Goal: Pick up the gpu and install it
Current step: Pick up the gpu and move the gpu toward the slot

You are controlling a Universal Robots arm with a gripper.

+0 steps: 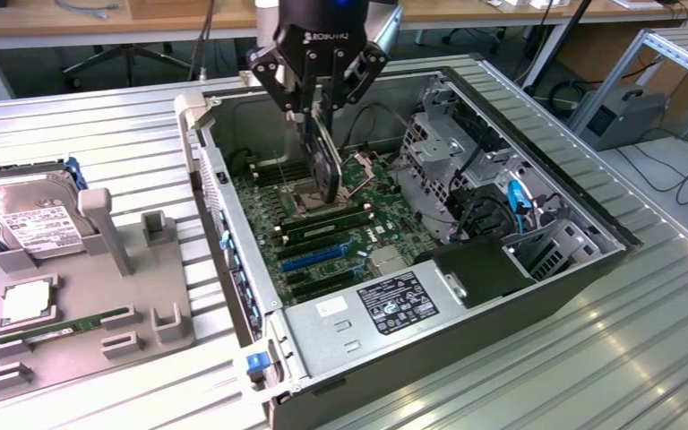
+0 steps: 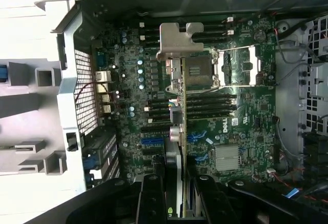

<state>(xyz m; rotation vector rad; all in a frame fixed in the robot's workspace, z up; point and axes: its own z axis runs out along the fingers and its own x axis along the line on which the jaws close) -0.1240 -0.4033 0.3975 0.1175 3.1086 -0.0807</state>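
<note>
We hold the gpu (image 1: 325,166) upright over the motherboard (image 1: 374,210), the gripper (image 1: 318,106) partly closed on its top edge — so, we think, its lower edge faces the slots (image 1: 314,255).

Ribbed metal table (image 1: 631,358), pale slats, glare on the strip in front of the case. PC case (image 1: 464,367) lies on its side approx mid-table, open side up, mobo facing up. Grey holder (image 1: 93,354) sits flat on the slats just beside the case, on the exterior view's left of it, next to its rear panel; can't tell if they touch. More slats show past the case on the exterior view's right and behind it.
</note>
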